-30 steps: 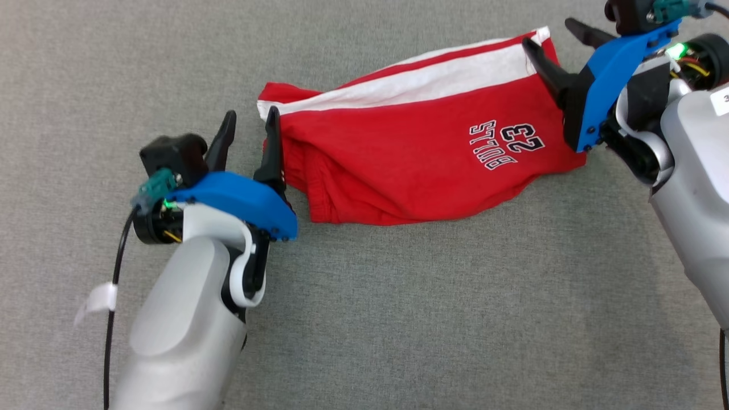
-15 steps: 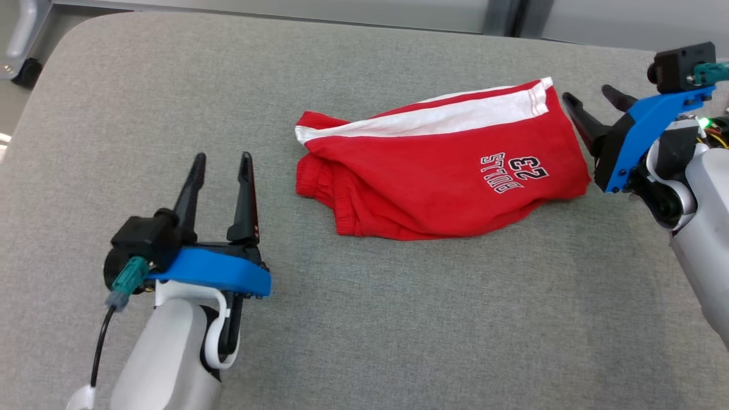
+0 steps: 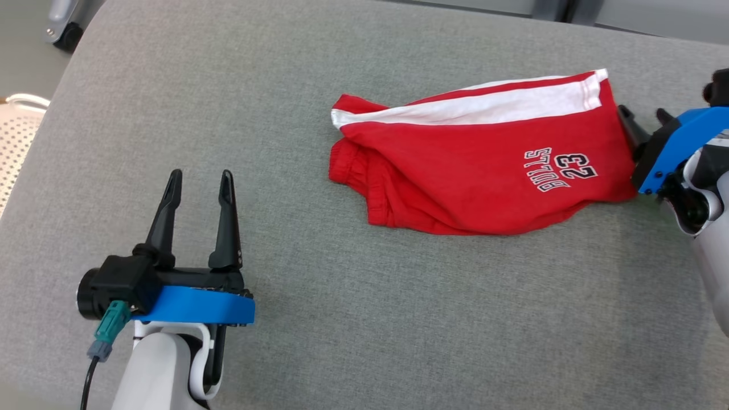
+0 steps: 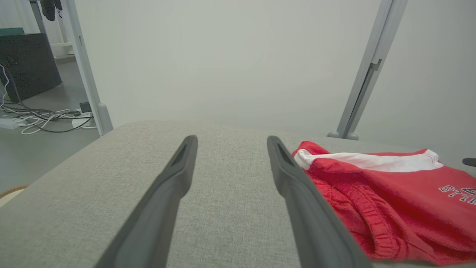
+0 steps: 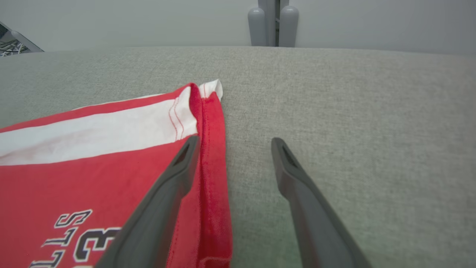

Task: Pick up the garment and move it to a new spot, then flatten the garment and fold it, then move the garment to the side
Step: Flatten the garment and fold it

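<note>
Head view: the red shorts (image 3: 484, 171) lie bunched flat on the grey table (image 3: 398, 319). A white stripe runs along their far edge, the gathered waistband is at their left end and the leg hem at their right end. The near edge of the shorts is a loose curve, and the print by the hem reads sideways. The left tool (image 3: 200, 176) stands well apart from the shorts, left of the waistband and nearer the robot, its fingers spread with nothing between them. The right tool (image 3: 642, 114) sits just beside the hem end, fingers parted, holding nothing. Bare table runs wide to the left of the shorts and along their whole near side. Beyond the stripe a narrower strip is left before the table's far edge.

Left wrist view: the left tool (image 4: 232, 141) is spread over bare table (image 4: 111, 186). The shorts (image 4: 390, 197) lie to its right, with the waistband's rumpled edge near the right finger but apart from it. Left of the shorts the table curves down to its rounded edge, and a grey post (image 4: 362, 78) rises behind them.

Right wrist view: the right tool (image 5: 235, 140) straddles the hem edge of the shorts (image 5: 93, 167). Its left finger is over the red hem and its right finger over bare table (image 5: 353, 111). Whether either finger touches the cloth cannot be told. The hem's far corner curls up slightly, and to the right of the shorts the table is open out to its far edge
</note>
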